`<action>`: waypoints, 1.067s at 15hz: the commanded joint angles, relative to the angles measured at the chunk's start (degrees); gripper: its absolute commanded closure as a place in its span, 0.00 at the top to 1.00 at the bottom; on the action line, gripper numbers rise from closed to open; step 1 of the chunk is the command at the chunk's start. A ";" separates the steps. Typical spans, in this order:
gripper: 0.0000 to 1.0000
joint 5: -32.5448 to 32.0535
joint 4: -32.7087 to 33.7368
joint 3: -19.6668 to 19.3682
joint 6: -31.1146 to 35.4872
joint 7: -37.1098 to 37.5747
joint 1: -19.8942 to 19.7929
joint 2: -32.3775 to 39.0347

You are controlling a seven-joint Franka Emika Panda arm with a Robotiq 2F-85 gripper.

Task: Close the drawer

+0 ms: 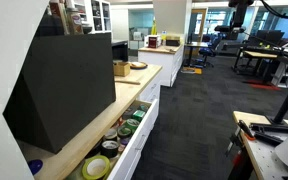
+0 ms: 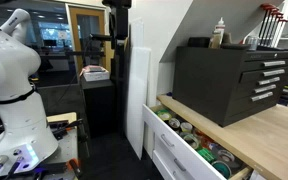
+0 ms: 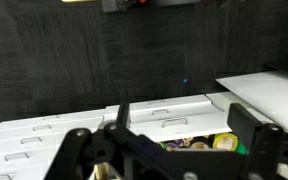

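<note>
The white cabinet's top drawer (image 1: 142,128) stands pulled out under a wooden countertop, full of tape rolls and small colourful items (image 1: 112,148). It also shows in an exterior view (image 2: 176,152) and in the wrist view (image 3: 159,118), where its white front with metal handles lies below the fingers. My gripper (image 3: 182,112) is open and empty. It hangs above and apart from the drawer front, over dark carpet. I cannot clearly make out the gripper in either exterior view.
A black tool chest (image 1: 64,85) (image 2: 229,80) sits on the wooden countertop (image 2: 269,130) above the drawer. A white robot body (image 2: 14,80) stands across the aisle. A workbench (image 1: 269,140) is opposite. Dark carpet (image 1: 194,110) runs between.
</note>
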 commanded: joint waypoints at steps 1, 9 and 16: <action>1.00 0.12 0.14 0.15 -0.10 -0.13 -0.21 0.10; 1.00 0.00 0.04 0.23 0.17 -0.11 -0.18 0.25; 1.00 0.92 -4.68 1.79 10.76 -1.38 3.05 5.88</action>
